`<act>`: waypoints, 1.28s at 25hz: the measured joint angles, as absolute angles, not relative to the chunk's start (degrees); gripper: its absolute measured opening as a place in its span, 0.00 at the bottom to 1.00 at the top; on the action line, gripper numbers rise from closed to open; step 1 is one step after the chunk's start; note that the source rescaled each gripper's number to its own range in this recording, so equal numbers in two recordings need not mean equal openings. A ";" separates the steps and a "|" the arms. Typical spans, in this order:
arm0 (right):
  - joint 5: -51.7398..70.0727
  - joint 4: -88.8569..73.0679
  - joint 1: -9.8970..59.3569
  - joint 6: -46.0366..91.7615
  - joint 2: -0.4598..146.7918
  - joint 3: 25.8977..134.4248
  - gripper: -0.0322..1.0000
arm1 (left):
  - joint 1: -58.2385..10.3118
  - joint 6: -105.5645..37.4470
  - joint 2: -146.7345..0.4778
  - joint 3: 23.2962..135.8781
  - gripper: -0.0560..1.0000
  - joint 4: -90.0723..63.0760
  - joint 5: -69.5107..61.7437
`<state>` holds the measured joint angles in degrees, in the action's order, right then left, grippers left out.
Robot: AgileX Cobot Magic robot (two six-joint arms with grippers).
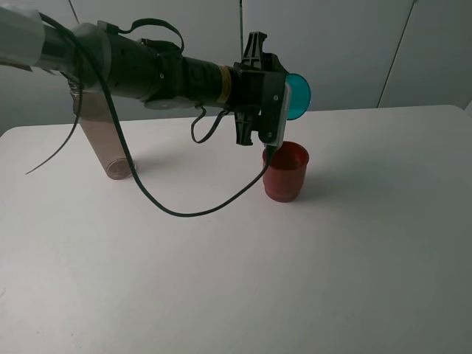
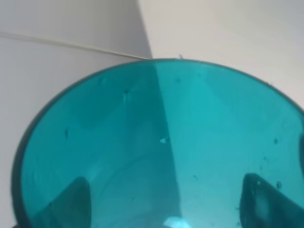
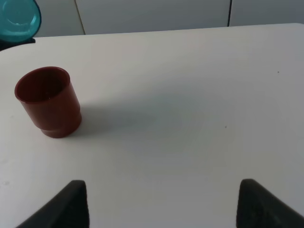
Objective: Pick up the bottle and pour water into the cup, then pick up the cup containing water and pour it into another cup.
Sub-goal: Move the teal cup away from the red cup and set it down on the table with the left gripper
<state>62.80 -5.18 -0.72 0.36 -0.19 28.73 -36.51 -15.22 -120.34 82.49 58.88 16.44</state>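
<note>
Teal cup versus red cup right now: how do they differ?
The teal cup is translucent, tipped on its side and held in the air by the left gripper; the red cup is opaque and stands upright on the table, with nothing gripping it. The red cup has a stepped base. Both are plain, handleless cups.

You have one teal cup (image 1: 299,96), one dark red cup (image 1: 286,172) and one clear bottle (image 1: 103,144) on one white table (image 1: 354,251). You also have one black cable (image 1: 184,210) and two robot arms, of which only one (image 1: 155,70) appears from above.
</note>
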 joint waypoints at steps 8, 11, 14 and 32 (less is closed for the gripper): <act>62.80 -5.18 -0.72 0.36 -0.19 28.73 0.13 | -32.37 6.26 -117.18 75.01 0.21 42.99 31.11; 62.80 -5.18 -0.72 0.36 -0.19 28.73 0.13 | -29.25 7.82 -117.09 69.80 0.21 40.05 39.38; 62.80 -5.18 -0.72 0.36 -0.19 28.73 0.13 | -26.66 8.57 -117.21 65.92 0.21 38.97 42.86; 62.80 -5.18 -0.72 0.36 -0.19 28.73 0.13 | -20.98 12.83 -133.45 62.55 0.21 37.56 68.25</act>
<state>62.80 -5.18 -0.72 0.36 -0.19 28.73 -20.98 12.83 -133.45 62.55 37.56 68.25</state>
